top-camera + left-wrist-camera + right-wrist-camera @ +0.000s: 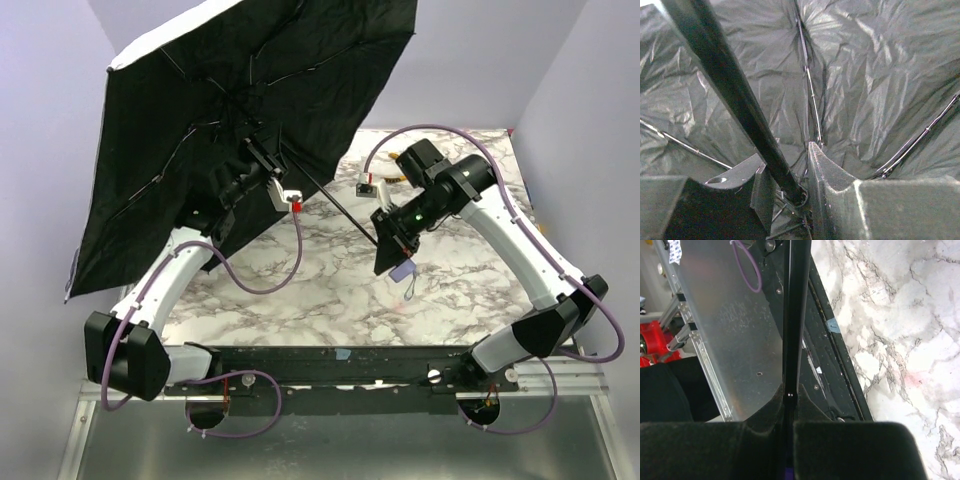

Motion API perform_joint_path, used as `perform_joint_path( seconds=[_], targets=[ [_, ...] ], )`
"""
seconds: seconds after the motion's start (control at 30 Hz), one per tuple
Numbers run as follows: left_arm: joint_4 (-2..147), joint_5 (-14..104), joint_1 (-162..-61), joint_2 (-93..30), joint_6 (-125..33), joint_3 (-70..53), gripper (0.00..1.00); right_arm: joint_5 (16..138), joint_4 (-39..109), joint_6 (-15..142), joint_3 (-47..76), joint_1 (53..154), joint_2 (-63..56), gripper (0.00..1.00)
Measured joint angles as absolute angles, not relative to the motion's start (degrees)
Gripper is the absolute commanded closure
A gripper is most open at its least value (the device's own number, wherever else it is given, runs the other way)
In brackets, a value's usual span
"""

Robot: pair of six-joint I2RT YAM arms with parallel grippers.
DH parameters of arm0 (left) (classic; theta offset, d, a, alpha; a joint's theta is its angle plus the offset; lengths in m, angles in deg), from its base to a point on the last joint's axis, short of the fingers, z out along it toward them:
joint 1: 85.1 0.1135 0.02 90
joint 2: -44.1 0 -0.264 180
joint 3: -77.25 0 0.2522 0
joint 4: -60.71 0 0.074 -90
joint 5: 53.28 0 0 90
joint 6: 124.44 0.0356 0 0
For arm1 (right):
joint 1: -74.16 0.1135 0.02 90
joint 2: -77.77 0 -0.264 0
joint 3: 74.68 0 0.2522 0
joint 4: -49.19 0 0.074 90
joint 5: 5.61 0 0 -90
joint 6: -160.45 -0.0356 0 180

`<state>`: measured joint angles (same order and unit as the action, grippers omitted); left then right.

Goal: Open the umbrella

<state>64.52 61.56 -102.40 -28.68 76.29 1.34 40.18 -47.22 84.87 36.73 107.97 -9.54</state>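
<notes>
The umbrella is open. Its canopy stands up and away from the left gripper, black lining turned toward the arms. The pale outer fabric shows only as a thin edge along the top.

The long axis is the thin black shaft. It runs on a slant from the hub, just past the left jaws, down to the right gripper. The top end points up and to the far left, and the handle points down and to the near right. The small lavender handle sticks out just below the right jaws, above the marble table.

In the left wrist view the shaft passes between the fingers, which stand narrow, one on each side of it. Its lower end lies close to the right one, with a wider gap toward the left one. I cannot tell whether they press on the ring at the foot of the shaft. Beyond the fingertips the lining fills the view, with thin ribs fanning out.

In the right wrist view the jaws are closed tight on the shaft, which runs straight out from between the fingers. The metal plate lies to one side of the shaft and the table to the other.
</notes>
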Motion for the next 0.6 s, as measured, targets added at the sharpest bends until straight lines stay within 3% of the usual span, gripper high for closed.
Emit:
perform_joint_path(
  seconds=[0.33,0.47,0.6],
  targets=[
    [57.8,58.7,-98.6,-33.5,71.7,-1.3,0.77,41.9,-44.0,85.1,34.0,107.9,-7.6,0.99],
    [56.9,58.8,-98.1,-34.4,70.2,-2.2,0.6,42.8,-41.8,85.2,32.8,107.9,-7.4,0.99],
    [57.0,60.0,-97.2,-33.8,69.8,-1.6,0.52,42.8,-41.3,85.0,32.7,107.9,-6.9,0.99]
  ],
)
